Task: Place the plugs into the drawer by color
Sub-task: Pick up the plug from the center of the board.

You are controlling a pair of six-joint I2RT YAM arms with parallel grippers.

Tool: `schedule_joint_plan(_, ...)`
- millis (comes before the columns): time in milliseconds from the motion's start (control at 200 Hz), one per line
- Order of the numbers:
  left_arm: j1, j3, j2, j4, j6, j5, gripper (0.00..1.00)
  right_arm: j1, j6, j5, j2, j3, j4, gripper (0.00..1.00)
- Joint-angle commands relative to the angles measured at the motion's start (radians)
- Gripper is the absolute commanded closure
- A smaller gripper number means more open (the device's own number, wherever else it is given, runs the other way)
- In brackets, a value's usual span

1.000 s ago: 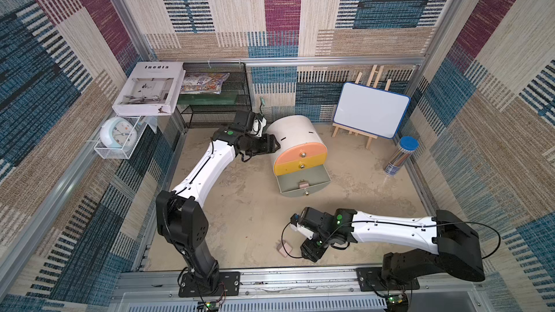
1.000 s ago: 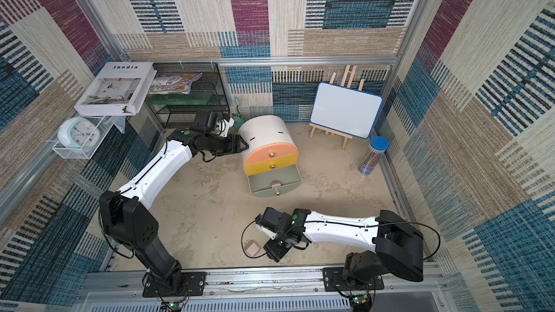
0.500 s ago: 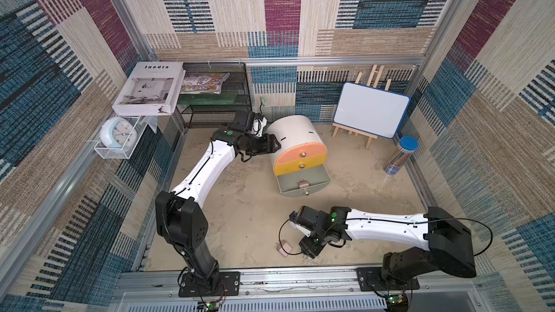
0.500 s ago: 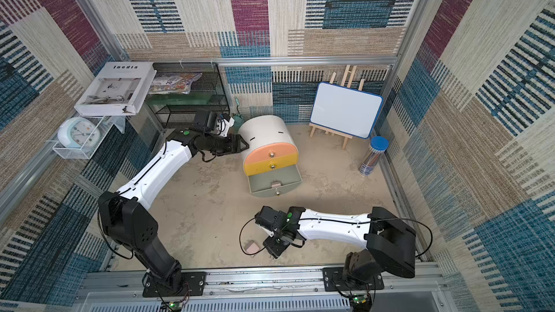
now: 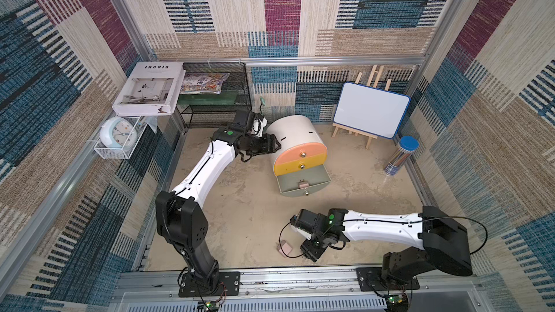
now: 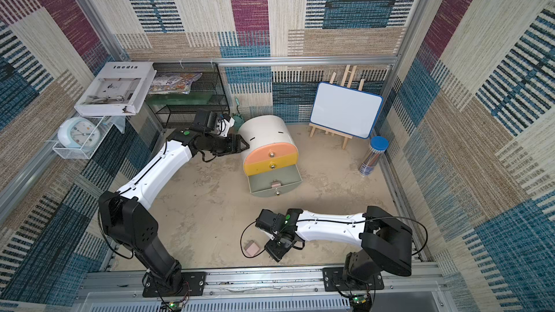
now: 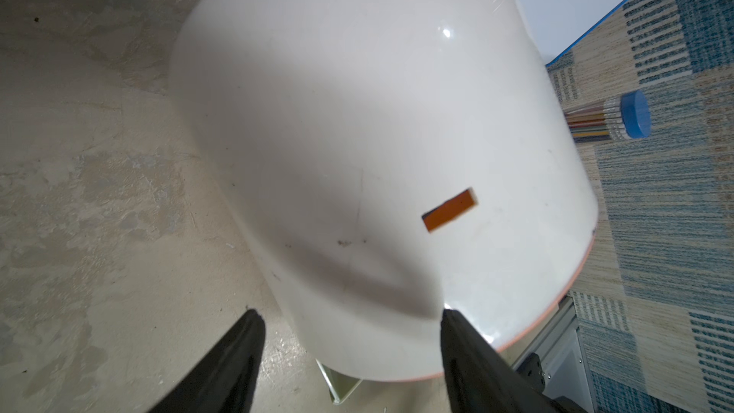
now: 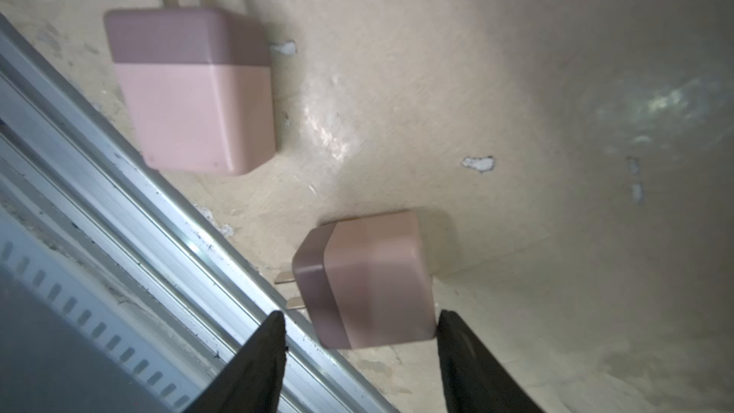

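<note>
right gripper apart near pink plug seen only from wrist, left gripper apart

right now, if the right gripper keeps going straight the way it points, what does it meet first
Most likely the nearer pink plug, lying on the floor just ahead of the right gripper, roughly between its open jaws. Depth is unclear, so it may strike the plug's edge rather than straddle it.

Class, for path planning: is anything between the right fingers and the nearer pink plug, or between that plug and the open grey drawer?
Nothing visible does: the right gripper stands open at the pink plug; bare floor reaches the grey drawer.
</note>
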Motion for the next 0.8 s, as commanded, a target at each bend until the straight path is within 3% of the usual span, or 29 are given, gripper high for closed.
schedule_joint_plan(0, -0.002, -0.004, -0.003, 0.017, 0.0, 0.012, 0.26, 0.002, 0.001, 0.0, 0.007, 0.0, 0.009, 0.39)
schedule_joint_plan(170, -0.002, -0.005, -0.006, 0.018, 0.001, 0.011, 0.26, 0.002, -0.003, 0.019, 0.026, 0.009, 0.014, 0.48)
schedule_joint_plan(431, -0.005, -0.006, -0.007, 0.018, -0.001, 0.012, 0.26, 0.001, -0.001, 0.039, 0.056, 0.014, 0.029, 0.43)
schedule_joint_plan(621, -0.008, -0.006, -0.007, 0.017, -0.001, 0.012, 0.26, 0.001, -0.001, 0.061, 0.041, 0.03, 0.017, 0.52)
schedule_joint_plan(796, -0.008, -0.007, -0.007, 0.02, -0.002, 0.012, 0.26, -0.038, 0.032, 0.242, -0.073, 0.092, -0.084, 0.61)
